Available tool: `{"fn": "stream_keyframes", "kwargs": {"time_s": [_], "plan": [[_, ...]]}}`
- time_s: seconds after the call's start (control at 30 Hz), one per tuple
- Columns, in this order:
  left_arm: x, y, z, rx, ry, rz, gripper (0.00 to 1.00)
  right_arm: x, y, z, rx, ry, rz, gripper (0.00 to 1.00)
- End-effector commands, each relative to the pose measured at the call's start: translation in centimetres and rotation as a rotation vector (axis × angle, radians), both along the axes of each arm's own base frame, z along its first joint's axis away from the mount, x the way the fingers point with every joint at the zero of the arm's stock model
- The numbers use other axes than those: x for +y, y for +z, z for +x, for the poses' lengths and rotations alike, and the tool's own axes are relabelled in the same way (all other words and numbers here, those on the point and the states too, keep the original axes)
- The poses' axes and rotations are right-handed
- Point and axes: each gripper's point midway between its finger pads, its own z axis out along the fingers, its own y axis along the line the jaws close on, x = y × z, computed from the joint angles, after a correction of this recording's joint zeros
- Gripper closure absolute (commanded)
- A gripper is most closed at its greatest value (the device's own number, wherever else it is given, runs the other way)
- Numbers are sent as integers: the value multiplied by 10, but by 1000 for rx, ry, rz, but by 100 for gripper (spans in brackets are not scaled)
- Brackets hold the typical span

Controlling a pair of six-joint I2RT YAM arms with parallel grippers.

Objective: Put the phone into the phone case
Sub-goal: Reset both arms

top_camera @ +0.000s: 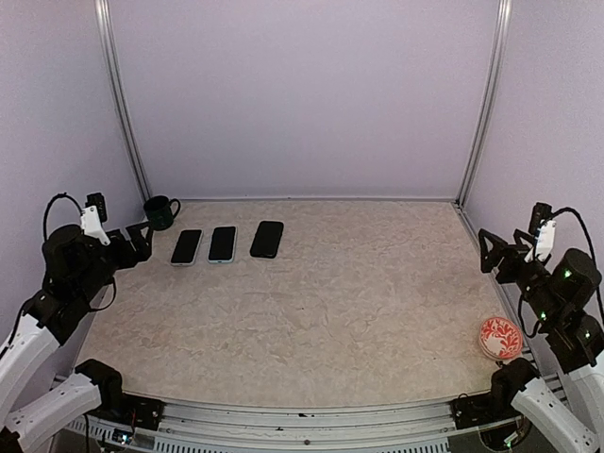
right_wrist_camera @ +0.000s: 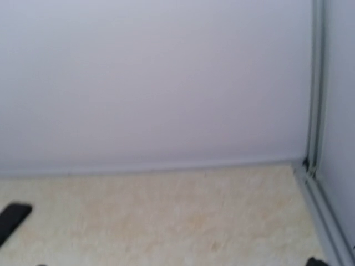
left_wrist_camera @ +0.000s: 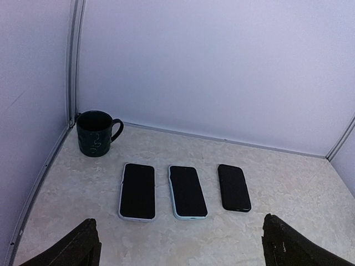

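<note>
Three flat phone-shaped things lie side by side at the back left of the table. One has a pale grey rim (top_camera: pixel 186 247) (left_wrist_camera: pixel 137 190), one a light blue rim (top_camera: pixel 223 244) (left_wrist_camera: pixel 187 192), and one is all black (top_camera: pixel 267 239) (left_wrist_camera: pixel 233 187). All show dark faces; I cannot tell which is a bare phone and which is the phone case. My left gripper (top_camera: pixel 135 243) (left_wrist_camera: pixel 183 246) hangs open above the table, just left of and short of the row, holding nothing. My right gripper (top_camera: pixel 494 253) is open and empty at the far right. The black one's end (right_wrist_camera: pixel 13 219) shows in the right wrist view.
A dark green mug (top_camera: pixel 160 212) (left_wrist_camera: pixel 95 133) stands in the back left corner behind the row. A red-patterned small dish (top_camera: pixel 500 337) sits near the right edge by the right arm. Walls with metal posts close off the back and sides.
</note>
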Motion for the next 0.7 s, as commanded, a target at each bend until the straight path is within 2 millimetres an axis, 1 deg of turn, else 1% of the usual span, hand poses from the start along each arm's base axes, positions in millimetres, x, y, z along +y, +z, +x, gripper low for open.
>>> {"fn": "stream_keyframes", "kwargs": {"time_s": [0.0, 0.1, 0.23, 0.33, 0.67], "plan": [[11, -13, -11, 34, 45, 35, 1, -13, 5, -8, -52, -59, 18, 1], [16, -8, -20, 10, 70, 32, 1, -11, 8, -12, -82, -40, 12, 0], [15, -5, -22, -10, 66, 24, 1, -12, 7, -12, -83, -42, 19, 0], [16, 3, -26, -43, 66, 10, 1, -14, 7, -12, -86, -52, 21, 1], [16, 1, -26, -38, 67, 6, 1, -18, 10, -16, -106, -67, 33, 1]]}}
